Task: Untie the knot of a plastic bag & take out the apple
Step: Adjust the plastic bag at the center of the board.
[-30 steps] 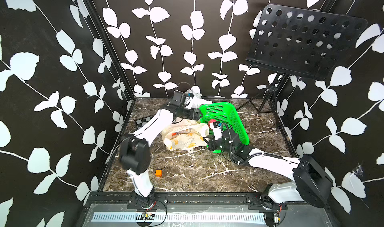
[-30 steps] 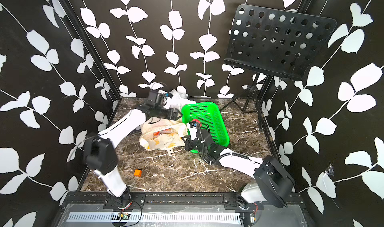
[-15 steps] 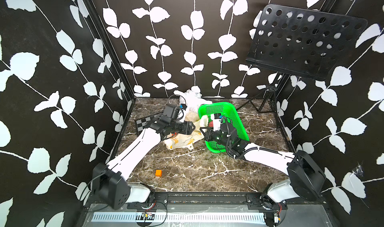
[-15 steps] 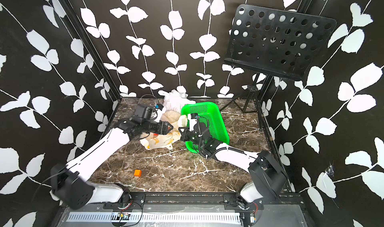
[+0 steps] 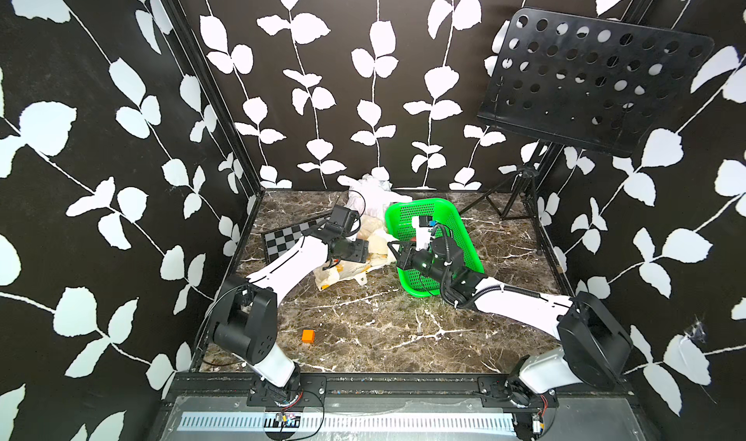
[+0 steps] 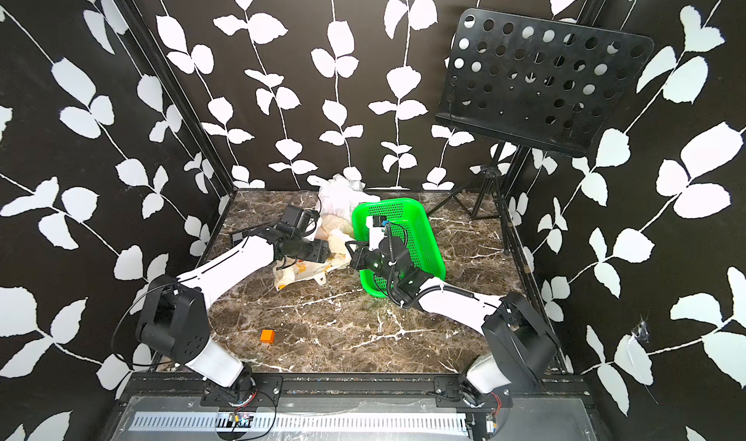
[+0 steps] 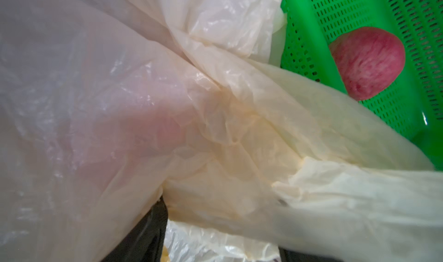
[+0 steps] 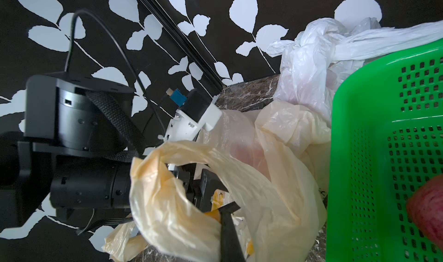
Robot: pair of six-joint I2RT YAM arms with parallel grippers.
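A crumpled yellowish plastic bag [image 5: 343, 271] [image 6: 300, 271] lies on the marble floor left of the green basket [image 5: 464, 233]. My right gripper [image 5: 392, 250] [image 8: 229, 209] is shut on the bag's film [image 8: 275, 200] and holds it taut. My left gripper [image 5: 365, 250] [image 7: 220, 248] is open, with its fingers [image 8: 208, 180] pushed into the bag's mouth and plastic draped over them. A red apple [image 7: 369, 64] [image 8: 426, 215] lies in the basket. A pinkish round shape [image 7: 153, 129] shows through a clear bag beside it. I see no knot on the yellowish bag.
A white knotted bag [image 5: 373, 188] [image 8: 311, 57] sits against the back wall. A checkerboard [image 5: 284, 239] lies at the left, and an orange cube [image 5: 308, 335] lies near the front. A black music stand [image 5: 585, 83] on a tripod [image 5: 512, 201] fills the back right corner.
My left gripper has drawn back from the rear wall and come down into the yellowish bag. The right gripper has stayed shut on the bag and shifted slightly left.
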